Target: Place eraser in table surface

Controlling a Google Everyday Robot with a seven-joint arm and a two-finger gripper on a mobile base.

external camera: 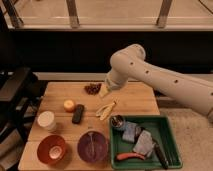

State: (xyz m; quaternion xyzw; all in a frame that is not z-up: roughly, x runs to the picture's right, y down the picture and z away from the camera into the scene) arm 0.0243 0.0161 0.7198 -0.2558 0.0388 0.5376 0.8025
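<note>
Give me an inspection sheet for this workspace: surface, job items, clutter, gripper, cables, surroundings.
Surface: light-brown wooden plank tabletop, rectangular.
Job's things: small dark oblong eraser lies flat on the tabletop beside the orange ball, apart from the gripper.
Clutter: white cup, orange bowl, purple bowl, dark berry-like cluster, pale yellow strips; green plastic tray holding grey-blue cloths, a metal tin, a dark long-handled tool.
Grippers: gripper hovers near the table's far edge, beside the dark cluster.
Cables: nothing seen.
Surroundings: dark frame at left; metal railing behind.
</note>
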